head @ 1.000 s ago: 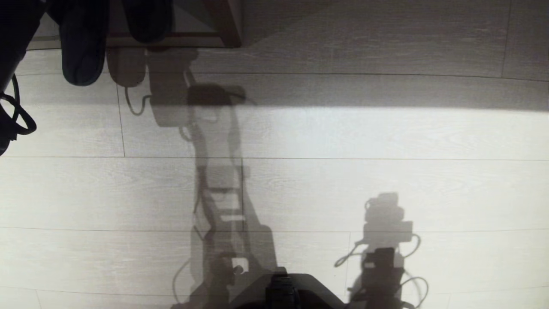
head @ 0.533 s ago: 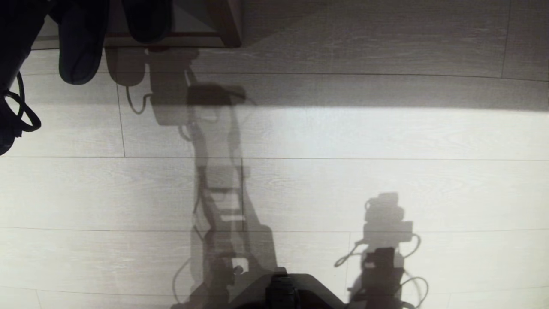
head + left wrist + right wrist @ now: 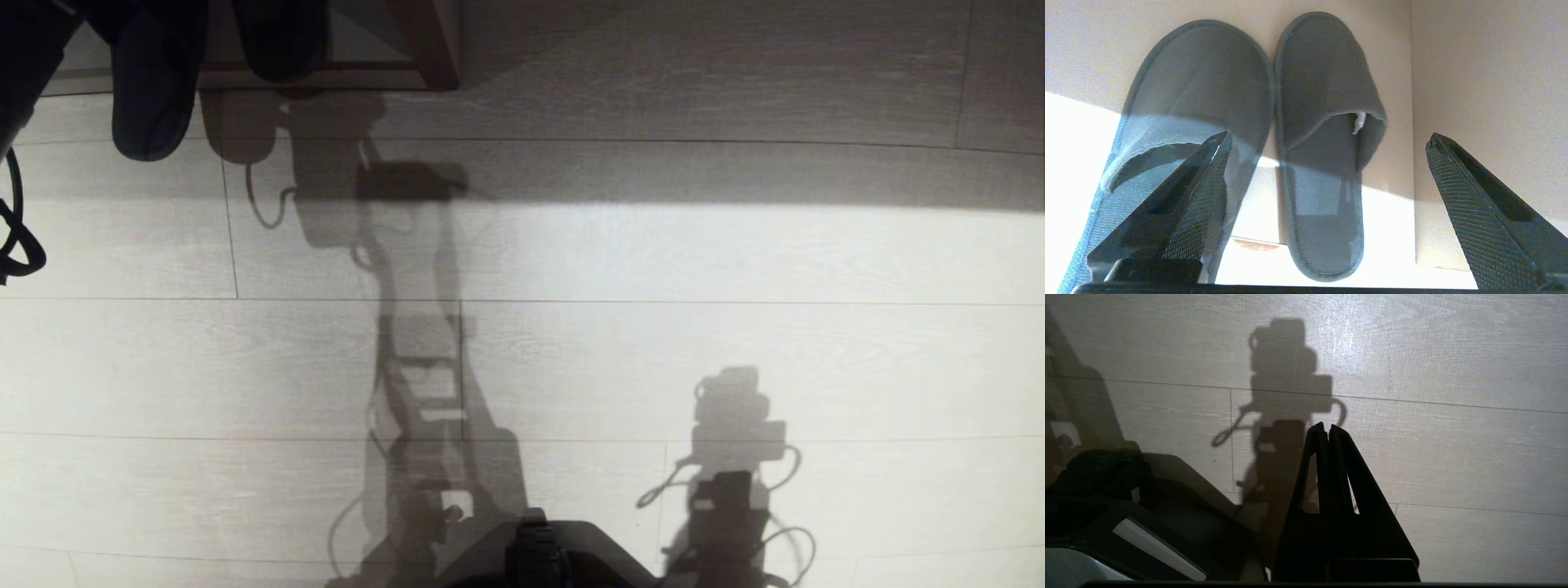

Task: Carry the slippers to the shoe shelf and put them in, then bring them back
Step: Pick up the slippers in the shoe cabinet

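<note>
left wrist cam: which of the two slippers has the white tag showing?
The slipper in the middle, between the open left gripper's fingers; a white tag sticks out of its opening. The other slipper shows none.

The left gripper reaches forward at the far left, its two fingers spread wide and holding nothing. The right gripper (parked high, pointing down) has its fingers pressed together.

black textured wedge jaws, looped black cable.
</note>
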Controlling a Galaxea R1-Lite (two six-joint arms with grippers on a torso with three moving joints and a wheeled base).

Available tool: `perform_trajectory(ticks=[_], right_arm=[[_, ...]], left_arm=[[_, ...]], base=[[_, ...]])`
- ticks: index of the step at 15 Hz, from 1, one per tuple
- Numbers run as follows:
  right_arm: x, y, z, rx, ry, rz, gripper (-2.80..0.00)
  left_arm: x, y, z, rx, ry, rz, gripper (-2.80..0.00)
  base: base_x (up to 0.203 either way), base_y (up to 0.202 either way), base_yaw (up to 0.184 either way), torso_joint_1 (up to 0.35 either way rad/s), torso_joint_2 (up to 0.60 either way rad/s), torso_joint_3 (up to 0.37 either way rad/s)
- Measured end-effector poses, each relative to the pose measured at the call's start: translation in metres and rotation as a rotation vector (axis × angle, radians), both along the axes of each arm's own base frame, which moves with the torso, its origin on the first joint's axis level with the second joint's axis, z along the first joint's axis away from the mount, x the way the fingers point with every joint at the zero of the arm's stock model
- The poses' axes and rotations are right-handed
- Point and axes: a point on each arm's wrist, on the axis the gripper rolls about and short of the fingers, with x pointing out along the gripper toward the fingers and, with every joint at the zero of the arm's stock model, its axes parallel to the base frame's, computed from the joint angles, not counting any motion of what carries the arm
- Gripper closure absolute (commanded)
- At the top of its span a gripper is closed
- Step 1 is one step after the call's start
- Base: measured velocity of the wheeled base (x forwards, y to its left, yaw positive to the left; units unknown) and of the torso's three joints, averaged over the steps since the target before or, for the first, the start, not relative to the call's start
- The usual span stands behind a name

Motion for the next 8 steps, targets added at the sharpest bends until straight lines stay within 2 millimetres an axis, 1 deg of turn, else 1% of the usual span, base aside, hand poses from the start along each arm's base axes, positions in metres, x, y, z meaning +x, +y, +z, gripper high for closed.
perform_trajectory(ticks=[8], right_arm=[[0.0, 0.0, 0.0, 0.0, 0.0, 0.0, 0.0]], left_arm=[[-0.031, -0.002, -0.01, 0.138, 0.062, 0.11, -2.8]], base=[[0.0, 0.0, 0.0, 0.0, 0.0, 0.0]])
